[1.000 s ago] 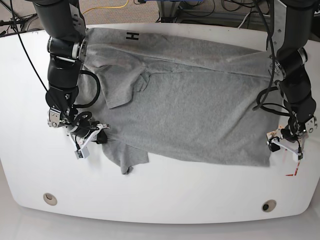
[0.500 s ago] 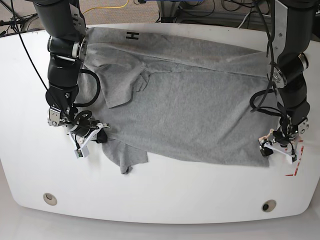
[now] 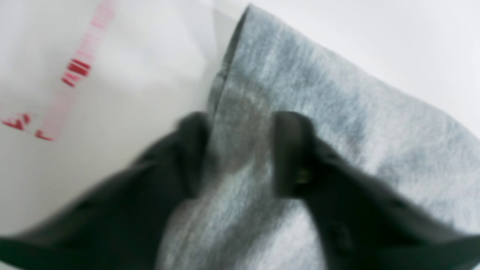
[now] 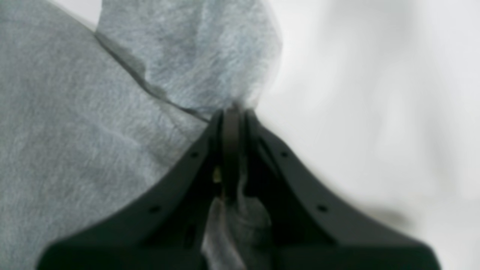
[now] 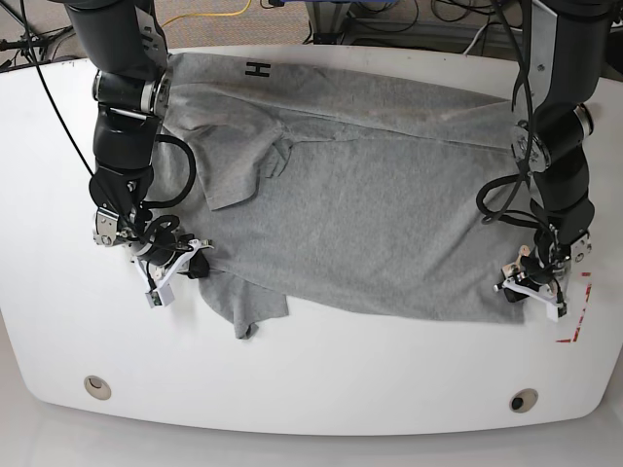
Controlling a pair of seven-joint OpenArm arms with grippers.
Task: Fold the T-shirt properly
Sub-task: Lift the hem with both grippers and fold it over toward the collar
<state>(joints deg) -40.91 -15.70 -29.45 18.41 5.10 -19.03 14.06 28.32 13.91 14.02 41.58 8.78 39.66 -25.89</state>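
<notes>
Our right gripper pinches an edge of the T-shirt; our left gripper straddles its corner, jaws apart. The shirt sprawls across the table, soft and limp, so we judge hems and corners the best holds

A glossy white tabletop with rounded corners carries two round holes near its front edge, red corner marks, and tangled cables behind.
</notes>
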